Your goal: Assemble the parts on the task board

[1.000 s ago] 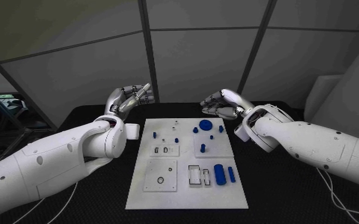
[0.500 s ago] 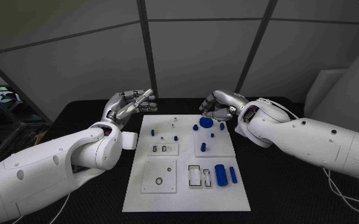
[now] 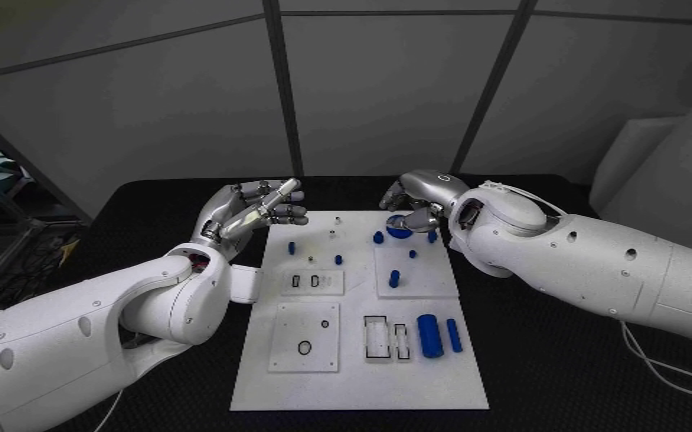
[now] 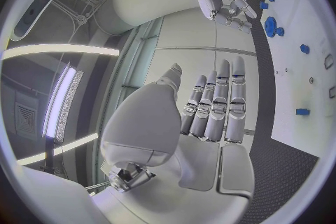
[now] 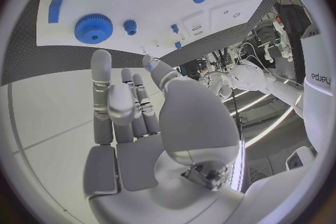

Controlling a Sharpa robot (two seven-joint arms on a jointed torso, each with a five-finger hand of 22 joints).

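The board [image 3: 361,352] lies flat in the middle of the desk [image 3: 562,372], its long side running away from the robot, so both arms can reach it from either flank. The blue parts sit loose on it or stand in its sockets: a gear [image 3: 400,229] at the far end, a few small pegs [image 3: 392,278] near the middle, and a thick cylinder [image 3: 428,336] with a thinner one [image 3: 454,335] beside it toward the near right. None looks joined to another yet, so the assembly seems barely begun. The left hand [image 3: 257,207] hovers off the far left corner of the board, fingers straight and apart with nothing in them, likely parked out of the way. The right hand [image 3: 414,208] hangs over the far end, just above the gear, fingers loosely curled downward; its wrist camera shows the palm bare and the fingers parted, so it grasps nothing, though from the head camera I cannot tell whether a fingertip touches the gear. That placement suggests the gear is the part it means to take first.
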